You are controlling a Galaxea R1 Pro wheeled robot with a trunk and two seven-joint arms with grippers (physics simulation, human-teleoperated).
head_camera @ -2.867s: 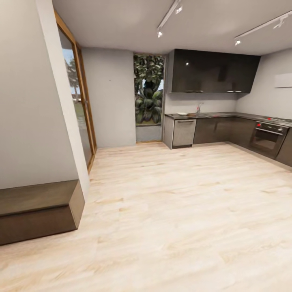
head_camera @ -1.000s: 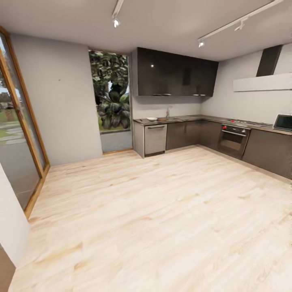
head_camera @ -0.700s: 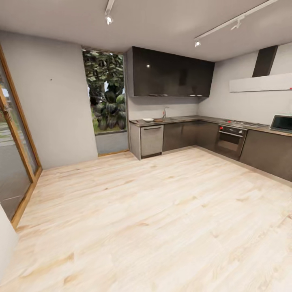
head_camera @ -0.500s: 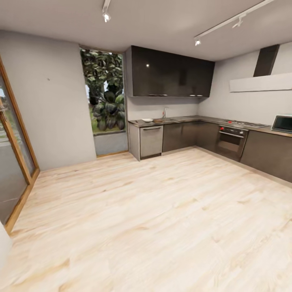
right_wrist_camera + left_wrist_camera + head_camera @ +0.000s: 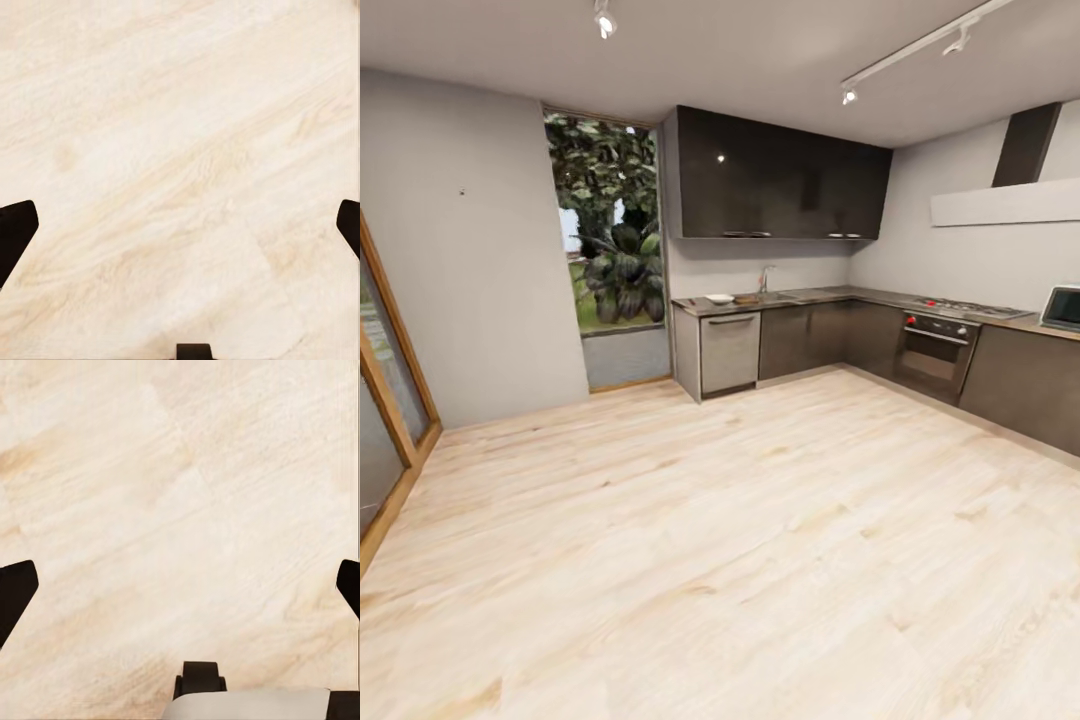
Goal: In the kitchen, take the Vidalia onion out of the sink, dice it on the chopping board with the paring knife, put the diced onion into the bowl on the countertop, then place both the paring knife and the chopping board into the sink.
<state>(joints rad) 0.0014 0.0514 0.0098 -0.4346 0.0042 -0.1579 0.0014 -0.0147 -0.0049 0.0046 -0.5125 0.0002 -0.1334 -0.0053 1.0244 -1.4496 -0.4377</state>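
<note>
with both the left gripper [image 5: 180,585] and right gripper [image 5: 180,225] spread wide and empty over the wooden floor [image 5: 760,520], the far countertop [image 5: 810,296] is seen, where a small, smooth, probably slippery onion is best taken round its middle.

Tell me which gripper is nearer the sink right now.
Cannot tell left from right: the left gripper and the right gripper both hang open over the wood floor, while the sink sits far across the room.
</note>
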